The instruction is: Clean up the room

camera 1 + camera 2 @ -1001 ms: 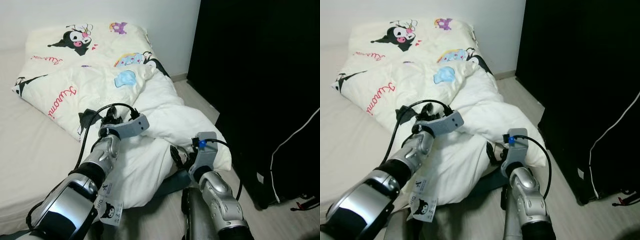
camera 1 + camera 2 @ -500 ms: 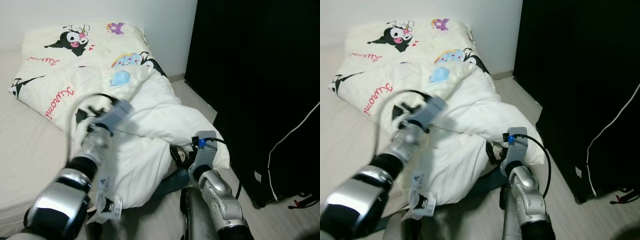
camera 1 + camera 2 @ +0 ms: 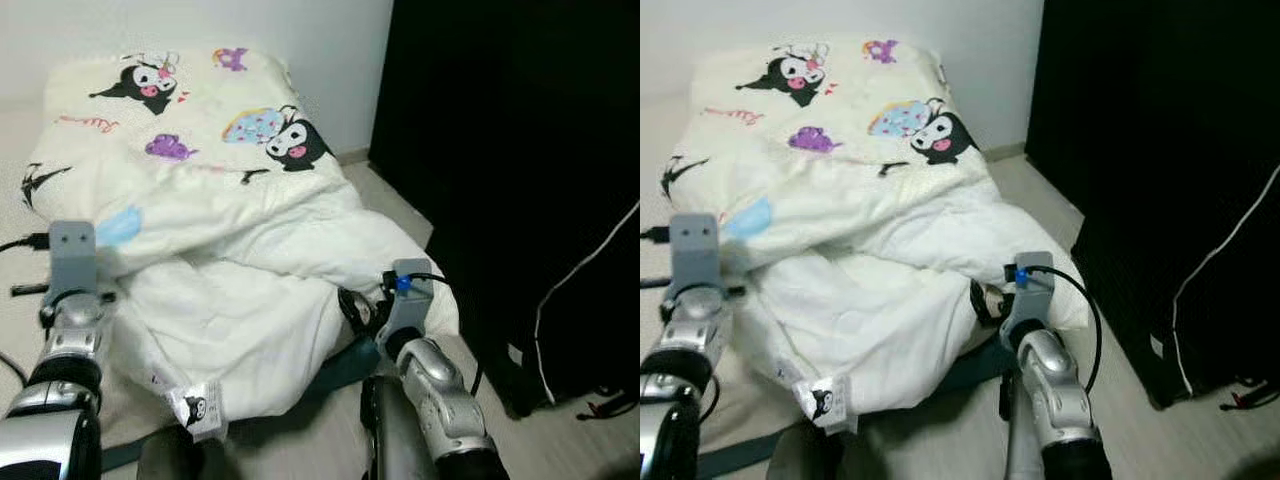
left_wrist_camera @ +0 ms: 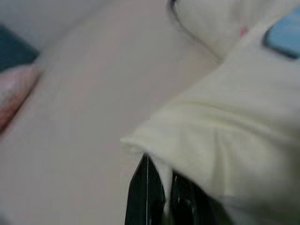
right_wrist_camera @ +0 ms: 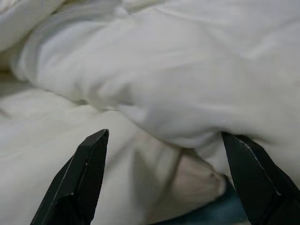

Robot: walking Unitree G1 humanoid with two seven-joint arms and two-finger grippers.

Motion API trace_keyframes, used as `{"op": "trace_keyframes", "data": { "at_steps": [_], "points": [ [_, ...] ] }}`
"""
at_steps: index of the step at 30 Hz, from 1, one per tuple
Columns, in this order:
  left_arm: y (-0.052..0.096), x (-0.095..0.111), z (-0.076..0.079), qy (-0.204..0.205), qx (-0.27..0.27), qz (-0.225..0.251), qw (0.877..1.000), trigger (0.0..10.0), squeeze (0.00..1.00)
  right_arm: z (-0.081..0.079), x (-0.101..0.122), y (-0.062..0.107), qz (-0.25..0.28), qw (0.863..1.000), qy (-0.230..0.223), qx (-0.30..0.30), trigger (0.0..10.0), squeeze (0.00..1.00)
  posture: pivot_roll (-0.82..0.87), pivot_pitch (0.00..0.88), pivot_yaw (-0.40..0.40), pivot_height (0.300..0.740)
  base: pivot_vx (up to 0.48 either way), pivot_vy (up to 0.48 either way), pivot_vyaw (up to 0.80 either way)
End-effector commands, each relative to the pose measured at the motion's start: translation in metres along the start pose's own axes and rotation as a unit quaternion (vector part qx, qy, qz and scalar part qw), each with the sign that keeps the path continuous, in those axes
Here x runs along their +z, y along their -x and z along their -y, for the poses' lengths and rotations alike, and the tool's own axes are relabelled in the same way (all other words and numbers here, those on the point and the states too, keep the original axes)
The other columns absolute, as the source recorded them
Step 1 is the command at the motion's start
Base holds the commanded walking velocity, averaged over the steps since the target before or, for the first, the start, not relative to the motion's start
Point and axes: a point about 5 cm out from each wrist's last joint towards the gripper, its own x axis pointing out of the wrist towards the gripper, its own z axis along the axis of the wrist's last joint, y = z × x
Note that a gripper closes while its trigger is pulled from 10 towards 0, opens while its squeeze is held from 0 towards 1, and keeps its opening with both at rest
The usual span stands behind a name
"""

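Cream quilt (image 3: pixel 230 250) printed with cartoon figures lies rumpled across the bed (image 3: pixel 20 300), one corner spilling toward the floor (image 3: pixel 1110 420) beside the black wardrobe (image 3: pixel 510 170). My left jaws (image 4: pixel 159 197) are clamped on a fold of its edge. My right jaws (image 5: pixel 164 178) gape wide, just before its white underside.

My black fingers (image 5: pixel 86 183) frame a cream-white duvet (image 3: pixel 230 250) printed with black-and-white cartoon characters, purple and pale-blue motifs, red script; a teal strip (image 3: pixel 345 365) below, black wardrobe (image 3: pixel 510 150) beside.
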Motion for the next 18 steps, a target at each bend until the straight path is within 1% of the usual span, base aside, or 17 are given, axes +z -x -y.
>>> {"op": "trace_keyframes", "data": {
  "at_steps": [1, 2, 3, 4, 6, 7, 9, 10, 11, 12, 13, 14, 15, 16, 17, 18],
  "points": [
    [-0.006, 0.001, -0.024, -0.046, 0.058, 0.027, 0.997, 0.0, 0.00, -0.001, -0.005, 0.000, -0.013, 1.000, -0.009, 0.005, 10.0, 0.00, -0.06, 0.168, 0.010, 0.431, 0.000, 0.000, 0.00],
    [-0.007, 0.001, -0.031, -0.057, 0.075, 0.036, 0.995, 0.0, 0.00, -0.001, -0.005, 0.000, -0.013, 1.000, -0.009, 0.006, 10.0, 0.00, -0.06, 0.168, 0.010, 0.431, 0.000, 0.000, 0.00],
    [-0.007, -0.001, -0.041, -0.065, 0.092, 0.040, 0.993, 0.3, 0.00, -0.001, -0.005, 0.000, -0.014, 1.000, -0.008, 0.007, 10.0, 0.00, -0.05, 0.169, 0.009, 0.431, 0.000, 0.000, 0.00],
    [-0.007, -0.002, -0.047, -0.070, 0.102, 0.042, 0.991, 0.3, 0.00, -0.002, -0.006, -0.001, -0.015, 1.000, -0.008, 0.008, 10.0, 0.00, -0.05, 0.169, 0.008, 0.431, 0.000, 0.000, 0.00],
    [-0.007, -0.002, -0.047, -0.070, 0.102, 0.042, 0.991, 0.3, 0.00, -0.002, -0.006, -0.001, -0.015, 1.000, -0.008, 0.008, 10.0, 0.00, -0.05, 0.169, 0.008, 0.431, 0.000, 0.000, 0.00],
    [-0.007, -0.004, -0.054, -0.077, 0.112, 0.045, 0.990, 2.1, 0.00, -0.002, -0.006, -0.001, -0.015, 1.000, -0.009, 0.010, 10.0, 0.00, -0.04, 0.172, 0.007, 0.431, 0.000, 0.000, 0.00],
    [-0.005, -0.012, -0.069, -0.089, 0.131, 0.042, 0.986, 2.1, 0.00, -0.004, -0.007, -0.002, -0.018, 1.000, -0.010, 0.014, 10.0, 0.00, -0.03, 0.172, 0.007, 0.431, 0.000, 0.000, 0.00],
    [-0.005, -0.012, -0.069, -0.089, 0.131, 0.042, 0.986, 2.1, 0.00, -0.004, -0.007, -0.002, -0.018, 1.000, -0.010, 0.014, 10.0, 0.00, -0.03, 0.172, 0.007, 0.431, 0.000, 0.000, 0.00],
    [-0.002, -0.015, -0.076, -0.100, 0.140, 0.042, 0.984, 2.1, 0.00, -0.005, -0.008, -0.002, -0.019, 1.000, -0.011, 0.016, 10.0, 0.00, -0.02, 0.175, 0.005, 0.431, 0.000, 0.000, 0.00],
    [-0.002, -0.015, -0.076, -0.100, 0.140, 0.042, 0.984, 2.1, 0.00, -0.005, -0.008, -0.002, -0.019, 1.000, -0.011, 0.016, 10.0, 0.00, -0.02, 0.175, 0.005, 0.431, 0.000, 0.000, 0.00],
    [0.005, -0.023, -0.083, -0.105, 0.143, 0.034, 0.983, 2.4, 0.00, -0.007, -0.009, -0.003, -0.021, 1.000, -0.012, 0.020, 10.0, 0.00, -0.01, 0.178, 0.005, 0.431, 0.000, 0.000, 0.00],
    [0.005, -0.023, -0.083, -0.105, 0.143, 0.034, 0.983, 2.4, 0.00, -0.007, -0.009, -0.003, -0.021, 1.000, -0.012, 0.020, 10.0, 0.00, -0.01, 0.178, 0.005, 0.431, 0.000, 0.000, 0.00],
    [0.013, -0.032, -0.088, -0.106, 0.141, 0.019, 0.984, 2.4, 0.00, -0.009, -0.010, -0.004, -0.025, 0.999, -0.012, 0.024, 10.0, 0.00, 0.00, 0.179, 0.001, 0.431, 0.000, 0.000, 0.00],
    [0.013, -0.032, -0.088, -0.106, 0.141, 0.019, 0.984, 2.4, 0.00, -0.009, -0.010, -0.004, -0.025, 0.999, -0.012, 0.024, 10.0, 0.00, 0.00, 0.179, 0.001, 0.431, 0.000, 0.000, 0.00],
    [0.030, -0.057, -0.095, -0.097, 0.131, -0.031, 0.986, 2.4, 0.00, -0.012, -0.012, -0.005, -0.030, 0.999, -0.012, 0.032, 10.0, 0.00, 0.01, 0.183, 0.000, 0.431, 0.000, 0.000, 0.00],
    [0.037, -0.066, -0.097, -0.096, 0.128, -0.047, 0.986, 2.3, 0.00, -0.013, -0.012, -0.006, -0.032, 0.999, -0.011, 0.035, 10.0, 0.00, 0.01, 0.183, 0.002, 0.431, 0.000, 0.000, 0.00]
  ]
}}
